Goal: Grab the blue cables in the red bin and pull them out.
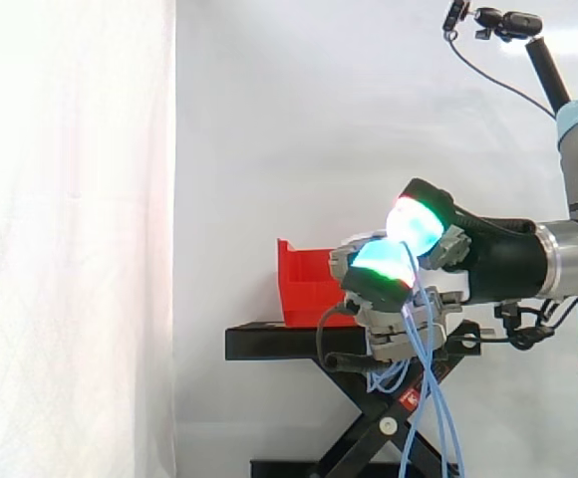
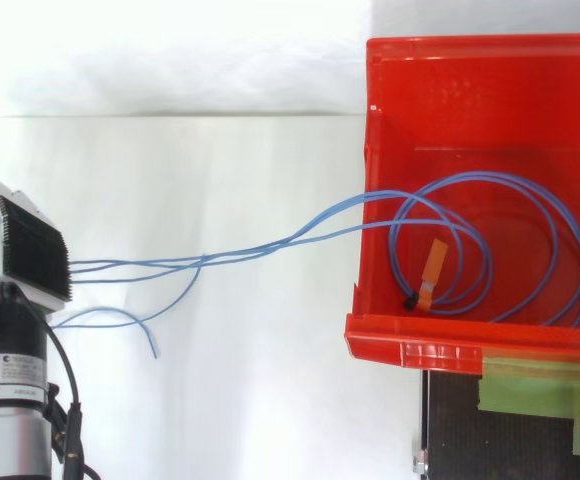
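Several thin blue cables (image 2: 270,243) run from coils lying inside the red bin (image 2: 470,90) over its left wall and across open space to my hand (image 2: 25,245) at the far left. One coil carries an orange tag (image 2: 432,262). In the side view my hand (image 1: 381,274) sits right of the red bin (image 1: 309,289), pulled back from it. Its fingers are curled, their pads glowing green and red, with the blue cables (image 1: 431,398) pinched between them. Loose ends hang down past the stand.
The bin rests on a black scissor stand (image 1: 269,344) before the white curtain. Green tape (image 2: 540,385) sits on the stand just below the bin's front lip. A small camera on a mast (image 1: 508,22) stands above the arm at the upper right.
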Robot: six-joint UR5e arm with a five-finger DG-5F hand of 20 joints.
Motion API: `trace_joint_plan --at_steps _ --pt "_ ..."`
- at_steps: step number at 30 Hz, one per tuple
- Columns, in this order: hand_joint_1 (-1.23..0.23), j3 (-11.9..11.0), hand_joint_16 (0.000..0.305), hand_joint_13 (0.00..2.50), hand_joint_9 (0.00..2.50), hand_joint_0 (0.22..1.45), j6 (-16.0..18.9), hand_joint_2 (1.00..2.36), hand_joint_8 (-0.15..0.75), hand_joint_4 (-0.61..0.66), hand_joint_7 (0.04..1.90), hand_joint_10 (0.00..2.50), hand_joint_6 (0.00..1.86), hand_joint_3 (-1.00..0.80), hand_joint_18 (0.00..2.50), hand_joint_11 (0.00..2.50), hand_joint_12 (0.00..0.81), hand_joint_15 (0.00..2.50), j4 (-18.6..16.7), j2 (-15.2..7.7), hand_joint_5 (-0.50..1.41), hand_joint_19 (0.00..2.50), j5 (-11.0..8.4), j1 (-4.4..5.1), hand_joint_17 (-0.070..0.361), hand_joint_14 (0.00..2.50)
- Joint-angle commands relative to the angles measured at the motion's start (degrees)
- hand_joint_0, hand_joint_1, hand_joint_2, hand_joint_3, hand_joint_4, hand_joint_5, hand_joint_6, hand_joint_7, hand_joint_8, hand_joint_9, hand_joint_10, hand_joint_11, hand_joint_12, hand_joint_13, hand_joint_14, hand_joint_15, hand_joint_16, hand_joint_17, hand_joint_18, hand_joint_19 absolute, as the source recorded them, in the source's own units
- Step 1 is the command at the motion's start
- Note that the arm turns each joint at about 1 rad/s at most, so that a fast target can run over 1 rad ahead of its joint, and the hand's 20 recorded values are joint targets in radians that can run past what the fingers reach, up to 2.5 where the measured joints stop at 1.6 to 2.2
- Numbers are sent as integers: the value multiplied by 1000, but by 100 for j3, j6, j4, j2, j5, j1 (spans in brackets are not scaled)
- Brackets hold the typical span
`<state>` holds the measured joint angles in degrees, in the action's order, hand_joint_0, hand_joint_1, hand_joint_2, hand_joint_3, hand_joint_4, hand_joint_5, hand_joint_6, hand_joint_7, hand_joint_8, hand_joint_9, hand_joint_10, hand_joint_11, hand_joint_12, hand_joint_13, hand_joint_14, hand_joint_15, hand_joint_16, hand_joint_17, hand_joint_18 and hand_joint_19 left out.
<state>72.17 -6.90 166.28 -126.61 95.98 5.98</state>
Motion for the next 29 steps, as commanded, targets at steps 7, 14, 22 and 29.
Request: trace_joint_plan --at_steps 7,14,22,29 --pt "-907 -1 40 1305 1155 948 0 1000 234 -6 776 30 560 -1000 1242 889 284 1568 1 5 894 1738 0 0 90 1279" --pt "-907 -1 40 1305 1152 948 0 1000 230 3 772 30 553 -1000 1241 890 284 1570 1 -4 898 1729 9 0 90 1271" --pt "-907 -1 40 1310 1152 949 0 1000 230 -4 786 29 543 -1000 1242 878 281 1563 1 -4 899 1713 0 0 90 1247" --pt "-907 -1 40 1315 1155 950 0 1000 231 6 790 30 532 -1000 1236 881 282 1590 1 5 900 1717 9 0 90 1222"
